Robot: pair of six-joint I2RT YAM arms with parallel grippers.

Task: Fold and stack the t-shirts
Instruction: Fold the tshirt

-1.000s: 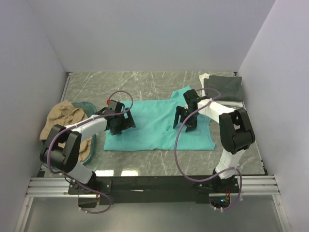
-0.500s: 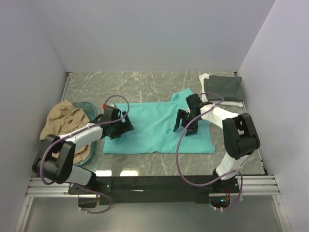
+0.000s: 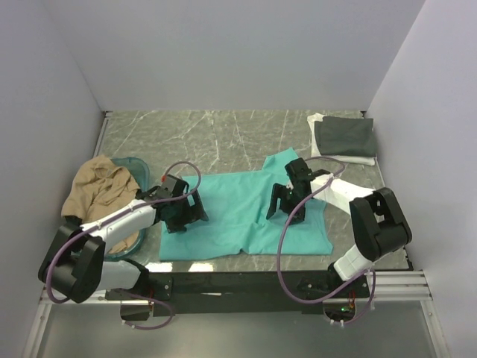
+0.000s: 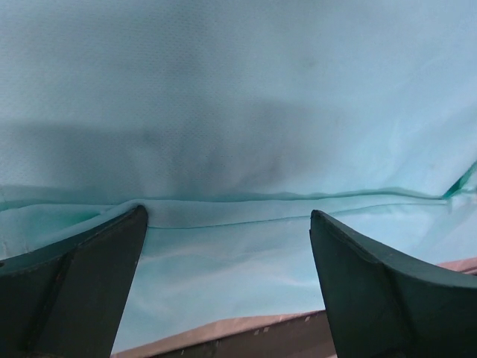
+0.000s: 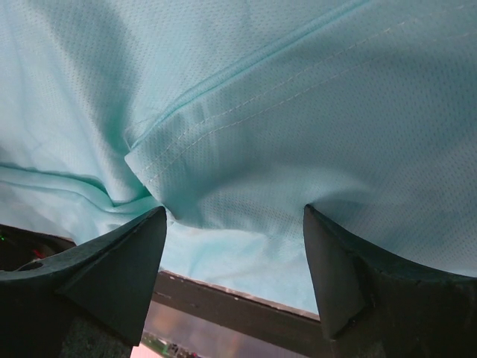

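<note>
Your landmark is the teal-green soft cloth t-shirt (image 3: 242,212), spread mostly flat on the grey marble-patterned table top (image 3: 216,134), with one sleeve pointing toward the far side.

Your left gripper (image 3: 181,218) sits low over the shirt's left edge. In the left wrist view its two dark fingers (image 4: 74,287) stand wide apart and released. A stitched hem of the shirt runs across the gap between them, and nothing is clamped.

Your right gripper (image 3: 285,209) is over the right half of the shirt, just inside its right edge. In the right wrist view its fingers (image 5: 112,272) are likewise spread and not closed. A folded, double-stitched hem of the same shirt bulges between them. The cloth touches the inner faces of the fingers, but you cannot call it a grasp.

To the left of the teal-green shirt, just beside its left edge, is the teal translucent plastic basket (image 3: 139,163). The tan crumpled t-shirt (image 3: 97,190) is heaped in it and spills over its left rim. Nothing else shows inside the basket.

Beyond the teal-green shirt's far right corner, only a small gap from it, the dark grey folded t-shirt (image 3: 344,136) lies on top of the white folded t-shirt (image 3: 316,121). The white one shows only along the left and near edges of the grey one.
</note>
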